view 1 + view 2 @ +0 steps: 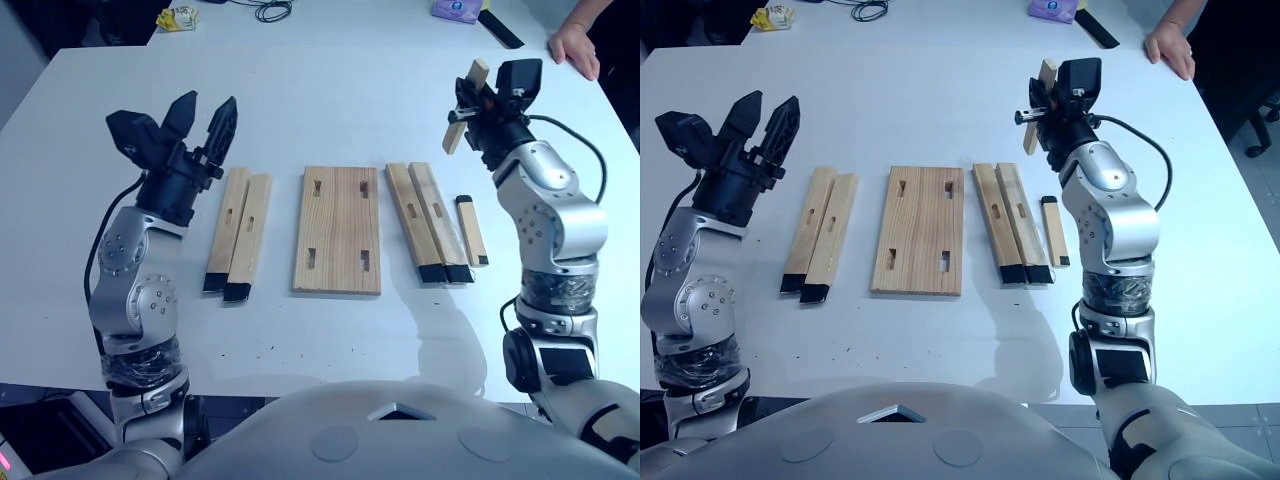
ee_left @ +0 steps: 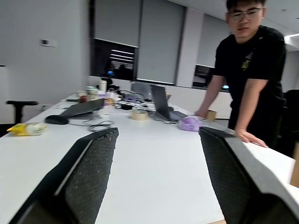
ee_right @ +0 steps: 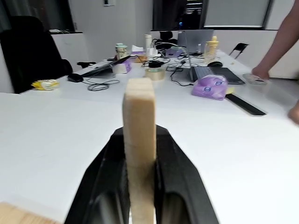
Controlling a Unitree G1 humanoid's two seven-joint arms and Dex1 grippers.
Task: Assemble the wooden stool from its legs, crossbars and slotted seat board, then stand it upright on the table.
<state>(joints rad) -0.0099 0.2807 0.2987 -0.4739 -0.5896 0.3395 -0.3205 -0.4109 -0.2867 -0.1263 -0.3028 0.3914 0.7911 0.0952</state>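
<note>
My right pincer (image 1: 467, 106) is clamped on a short crossbar (image 1: 479, 72), held raised and tilted beyond and to the right of the seat board (image 1: 338, 230), which lies flat on the counter (image 1: 300, 110). My left pincer (image 1: 210, 102) hangs spread wide and empty, left of the board, above two legs (image 1: 238, 232). I judge the thin bar could twist in the grip and miss its slot.
</note>
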